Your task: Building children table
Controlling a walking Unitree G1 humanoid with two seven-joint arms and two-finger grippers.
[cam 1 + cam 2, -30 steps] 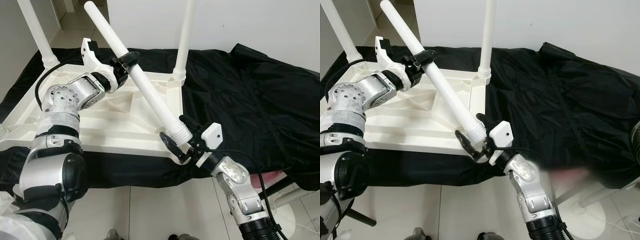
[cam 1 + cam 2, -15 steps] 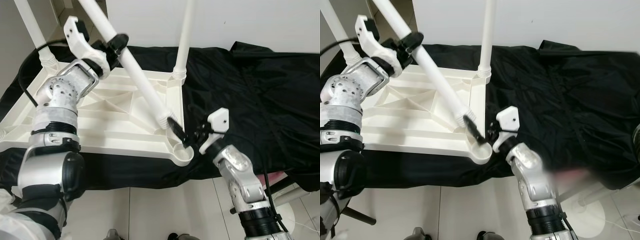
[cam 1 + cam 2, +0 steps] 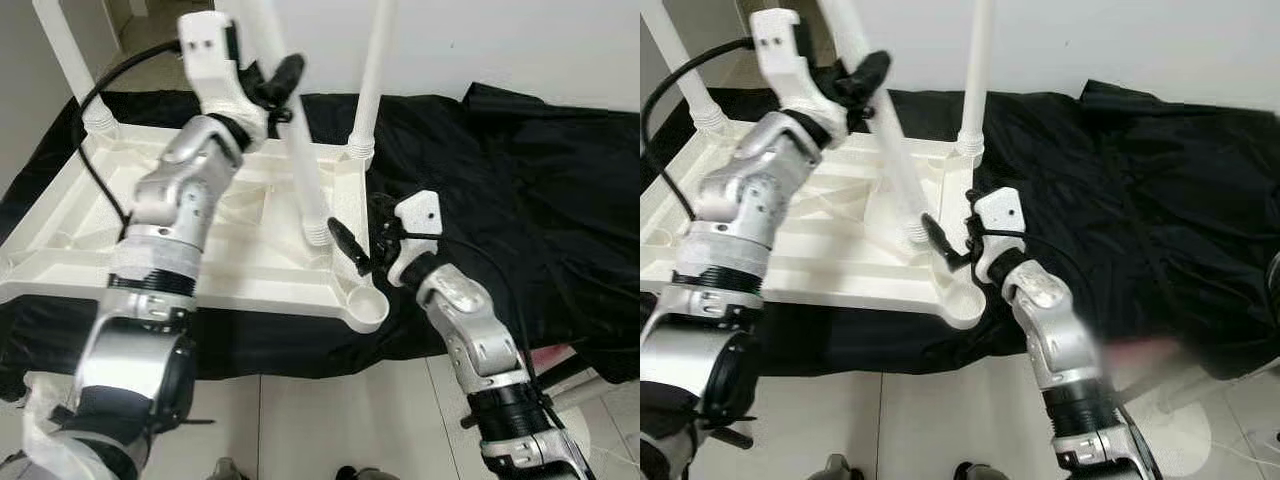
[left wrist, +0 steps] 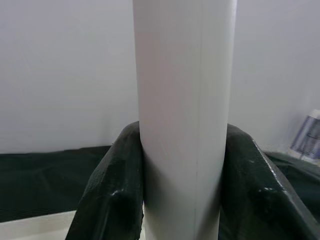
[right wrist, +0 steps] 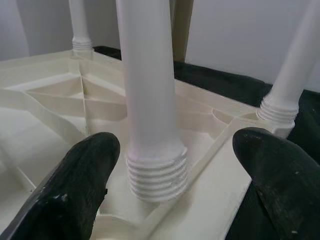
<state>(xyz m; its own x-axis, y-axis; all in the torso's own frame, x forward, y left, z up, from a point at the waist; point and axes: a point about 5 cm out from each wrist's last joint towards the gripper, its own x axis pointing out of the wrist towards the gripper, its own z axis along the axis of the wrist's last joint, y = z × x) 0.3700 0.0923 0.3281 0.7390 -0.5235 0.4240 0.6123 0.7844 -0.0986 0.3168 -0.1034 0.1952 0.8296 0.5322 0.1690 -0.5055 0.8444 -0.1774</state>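
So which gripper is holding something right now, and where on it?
The left gripper clamps the loose table leg on its upper shaft. The right gripper holds nothing; its fingers are spread beside the threaded end.

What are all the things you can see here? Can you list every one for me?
Table top: one, white, lying upside down on the black cloth, ribs facing up.
Fixed legs: two, white, standing up from the far corners of the table top.
Loose leg: one, white, nearly upright, its threaded end down over the table top near the open corner socket.
Corner socket: one, white, round, at the near right corner, nothing in it.
Black cloth: one, crumpled, spread under the table top and out to the right.
Floor: pale tiles, below the cloth.
Left gripper: one, black fingers shut round the loose leg high up.
Right gripper: one, black fingers open, beside the leg's threaded end.
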